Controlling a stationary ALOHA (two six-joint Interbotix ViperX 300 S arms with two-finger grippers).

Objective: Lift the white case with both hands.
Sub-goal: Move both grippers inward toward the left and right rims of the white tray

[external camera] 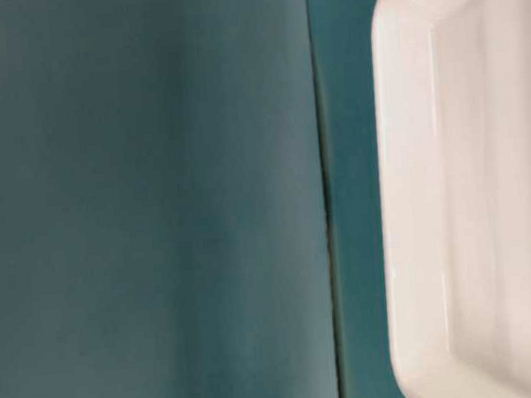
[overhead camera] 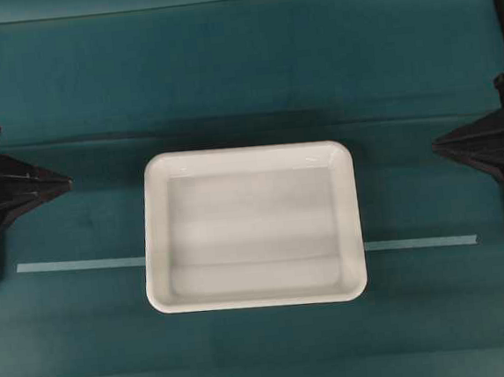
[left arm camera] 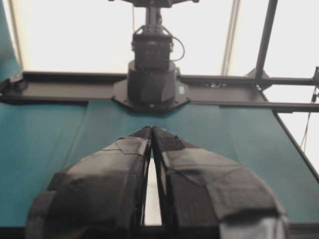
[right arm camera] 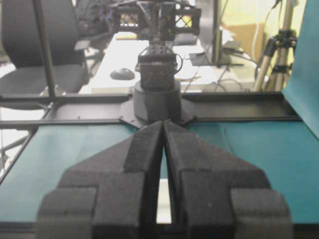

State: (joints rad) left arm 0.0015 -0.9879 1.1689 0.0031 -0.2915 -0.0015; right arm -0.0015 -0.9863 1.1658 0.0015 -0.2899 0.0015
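Observation:
The white case lies flat on the teal table in the middle of the overhead view, empty, with a raised rim. Its end shows at the right of the table-level view. My left gripper is shut and empty at the far left, well clear of the case's left rim. My right gripper is shut and empty at the far right, clear of the right rim. In the left wrist view the fingertips meet, with a sliver of the case between the fingers. The right wrist view shows the same: tips together, white sliver behind.
A thin pale tape strip runs across the table and passes under the case, showing again at the right. A seam in the teal cloth runs beside the case. The opposite arm's base stands at the table's far end.

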